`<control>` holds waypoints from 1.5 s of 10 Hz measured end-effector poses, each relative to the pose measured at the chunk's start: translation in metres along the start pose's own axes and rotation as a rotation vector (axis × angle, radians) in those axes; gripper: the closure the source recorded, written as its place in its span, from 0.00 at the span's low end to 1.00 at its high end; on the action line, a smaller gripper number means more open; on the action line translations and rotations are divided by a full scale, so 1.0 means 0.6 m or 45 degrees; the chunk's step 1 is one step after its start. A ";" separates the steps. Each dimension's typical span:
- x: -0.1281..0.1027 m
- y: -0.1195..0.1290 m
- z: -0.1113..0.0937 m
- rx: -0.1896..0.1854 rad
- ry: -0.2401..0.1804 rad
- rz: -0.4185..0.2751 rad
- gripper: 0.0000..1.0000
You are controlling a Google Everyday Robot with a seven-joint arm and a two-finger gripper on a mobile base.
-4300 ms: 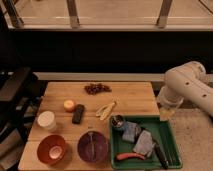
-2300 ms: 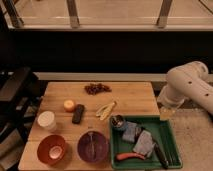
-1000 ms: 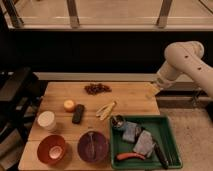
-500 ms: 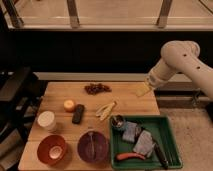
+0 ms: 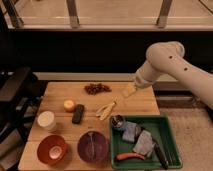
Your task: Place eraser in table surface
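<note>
The eraser [image 5: 78,113], a small dark oblong block, lies flat on the table surface [image 5: 140,104], just right of an orange ball [image 5: 69,105] in the left half. My gripper [image 5: 129,91] hangs at the end of the white arm [image 5: 170,62] over the table's back right part. It is open and holds nothing. It is well to the right of the eraser and apart from it.
On the wood lie dark grapes [image 5: 97,88], a yellow peel-like thing [image 5: 105,109], a white cup [image 5: 47,121], an orange bowl [image 5: 51,149] and a purple bowl [image 5: 93,146]. A green tray [image 5: 171,129] at the front right holds cloths, a can and a long-handled tool [image 5: 161,155]. A dark chair [image 5: 15,92] stands left.
The arm has swung left from beside the table's right edge, bringing my gripper in over the back right part of the tabletop. The eraser and the other objects have not moved.
</note>
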 end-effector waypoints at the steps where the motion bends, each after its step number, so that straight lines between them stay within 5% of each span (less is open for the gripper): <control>1: -0.015 0.027 0.013 0.000 0.000 -0.020 0.35; 6: -0.077 0.128 0.079 -0.042 -0.001 -0.090 0.35; 11: -0.081 0.134 0.083 -0.060 -0.008 -0.108 0.35; 15: -0.105 0.125 0.099 0.099 -0.006 0.087 0.35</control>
